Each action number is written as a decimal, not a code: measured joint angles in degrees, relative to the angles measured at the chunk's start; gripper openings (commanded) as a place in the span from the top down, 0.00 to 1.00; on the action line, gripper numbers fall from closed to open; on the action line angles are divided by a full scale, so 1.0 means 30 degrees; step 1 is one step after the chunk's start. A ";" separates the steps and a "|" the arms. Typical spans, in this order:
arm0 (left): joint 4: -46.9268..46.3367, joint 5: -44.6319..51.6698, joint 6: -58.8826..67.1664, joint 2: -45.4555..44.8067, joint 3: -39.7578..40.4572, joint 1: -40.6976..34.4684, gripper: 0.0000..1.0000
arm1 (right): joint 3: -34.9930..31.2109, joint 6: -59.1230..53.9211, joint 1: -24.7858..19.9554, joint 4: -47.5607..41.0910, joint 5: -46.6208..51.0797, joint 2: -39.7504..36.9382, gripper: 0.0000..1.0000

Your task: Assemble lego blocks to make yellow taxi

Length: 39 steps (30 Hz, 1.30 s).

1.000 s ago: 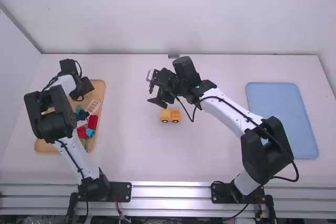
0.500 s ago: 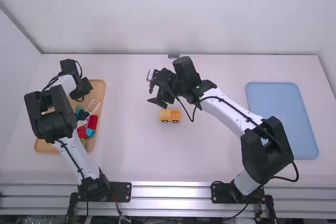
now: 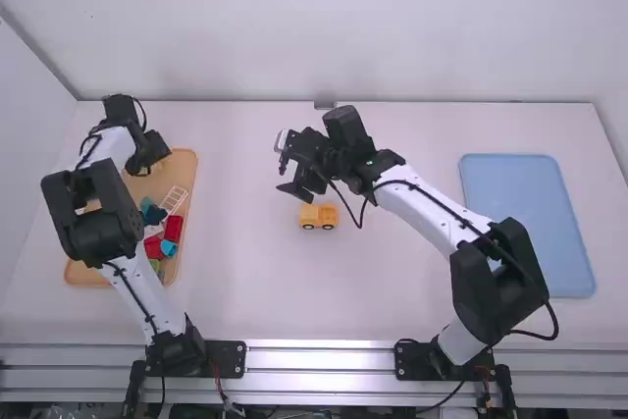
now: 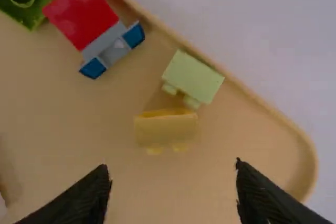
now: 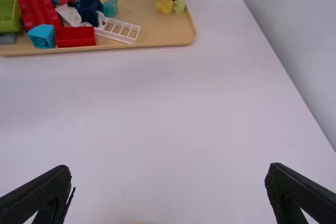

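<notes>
Left arm has shifted slightly farther from its base at the wrist since the earlier frames, over the far end of the wooden tray. Right arm unchanged. Left gripper released, nothing between its fingers; right gripper also spread and empty. Orange-yellow wheeled base sits on the table, near the right gripper. Yellow block lies in the tray with its studs sideways, just beside the pale green block.

Likely step: picking the yellow block. Main risk: the pale green block is so close that a finger coming down could hit it or pinch both. Studs facing sideways could mean a skewed grip and bad seating on the base later. Off-centre closing could spin the block; going too low could scrape the tray.
</notes>
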 measured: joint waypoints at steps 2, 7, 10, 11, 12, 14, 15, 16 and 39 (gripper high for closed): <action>0.0197 -0.0007 0.0015 0.0000 0.0095 0.0007 0.32 | 0.0000 0.0029 0.0000 -0.0007 0.0007 0.0000 0.01; 0.1202 -0.0743 -0.0087 0.0000 -0.0328 -0.0073 0.31 | 0.0000 0.0007 0.0007 -0.0066 0.0007 0.0007 0.01; 0.1858 -0.1049 -0.0095 -0.0007 -0.0954 -0.0087 0.32 | 0.0000 -0.0007 0.0000 -0.0226 0.0007 0.0000 0.01; 0.2346 -0.1180 -0.0102 0.0000 -0.1421 -0.0087 0.33 | 0.0000 -0.0051 0.0007 -0.0219 0.0007 0.0007 0.01; 0.2426 -0.1195 -0.0102 0.0000 -0.1530 -0.0087 0.33 | 0.0000 0.0000 0.0000 -0.0219 0.0015 0.0007 0.01; 0.3351 -0.1319 -0.0102 -0.0007 -0.2324 -0.0087 0.39 | 0.0000 -0.0051 0.0007 -0.0211 0.0007 0.0007 0.02; 0.3694 -0.1341 -0.0109 0.0000 -0.2565 -0.0102 0.40 | 0.0000 -0.0029 0.0000 -0.0211 0.0015 0.0000 0.01; 0.4124 -0.1370 -0.0095 -0.0007 -0.2863 -0.0102 0.40 | 0.0000 -0.0036 0.0000 -0.0219 0.0015 0.0007 0.02; 1.4229 -0.3555 -0.0474 -0.0007 -0.8480 -0.1217 0.40 | 0.0000 -0.0080 0.0000 -0.0634 0.0007 0.0000 0.01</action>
